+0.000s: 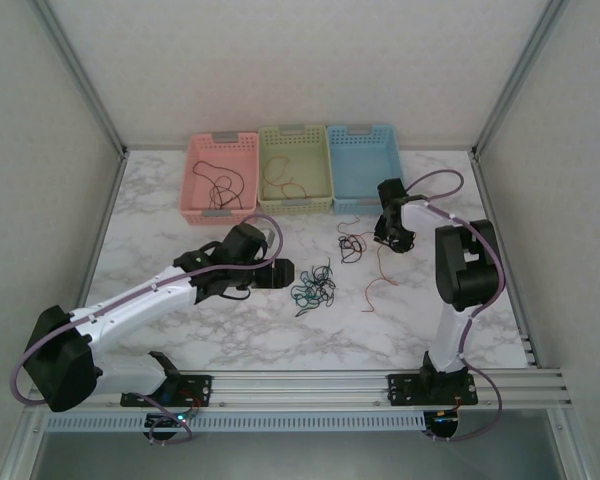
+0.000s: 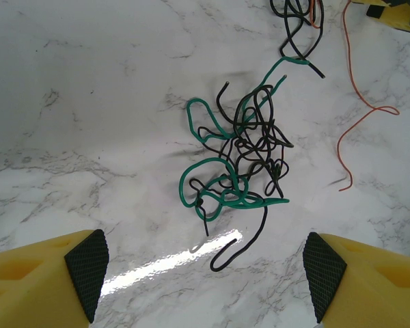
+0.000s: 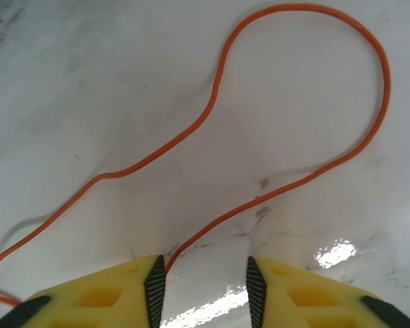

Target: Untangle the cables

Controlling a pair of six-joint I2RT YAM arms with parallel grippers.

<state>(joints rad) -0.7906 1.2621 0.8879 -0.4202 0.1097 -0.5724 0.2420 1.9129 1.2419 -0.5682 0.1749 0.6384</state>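
yellow right gripper (image 3: 205, 283) straddles the orange cable (image 3: 260, 198), jaws ajar to pinch it; left gripper (image 2: 205, 273) gapes before the tangle (image 2: 236, 160).

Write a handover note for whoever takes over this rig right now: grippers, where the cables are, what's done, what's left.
Left gripper: open, hovering over the green-and-black tangle, touching nothing.
Right gripper: jaws apart, low over the table; the orange cable runs in beside one pad, not clamped.
Also out: a small black bundle near the right gripper.
Done: a black cable lies in the pink basket, and another thin cable in the green basket.
Left, probably: lift the orange cable away, then pull the tangle and bundle apart.
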